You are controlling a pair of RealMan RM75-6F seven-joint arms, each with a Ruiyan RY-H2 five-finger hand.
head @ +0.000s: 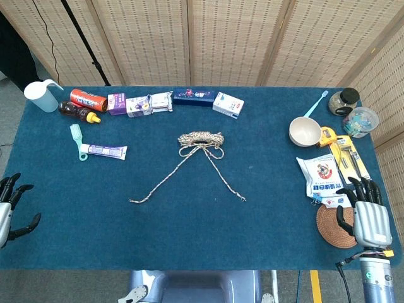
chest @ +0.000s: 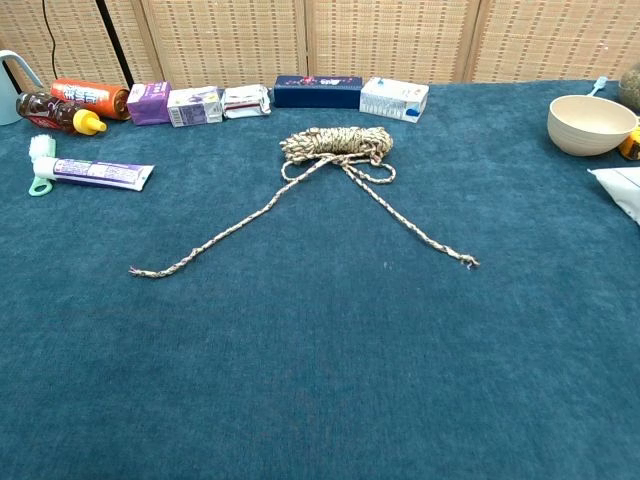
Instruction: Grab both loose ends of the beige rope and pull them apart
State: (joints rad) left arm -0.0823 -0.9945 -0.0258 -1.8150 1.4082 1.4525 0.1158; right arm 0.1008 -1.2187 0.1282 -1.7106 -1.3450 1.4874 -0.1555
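Rope (head: 201,139) lay bundled mid-counter, its two loose ends splaying toward the robot, left end nearer the empty, spread left hand (head: 11,206), right end nearer the open right hand (head: 364,213).

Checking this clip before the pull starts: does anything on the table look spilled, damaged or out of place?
Nothing stands out. The beige rope lies bundled with a bow, both loose ends trailing flat toward the robot. The sauce bottle lies on its side, capped, no spill visible. Both hands hover near the table edges, holding nothing.
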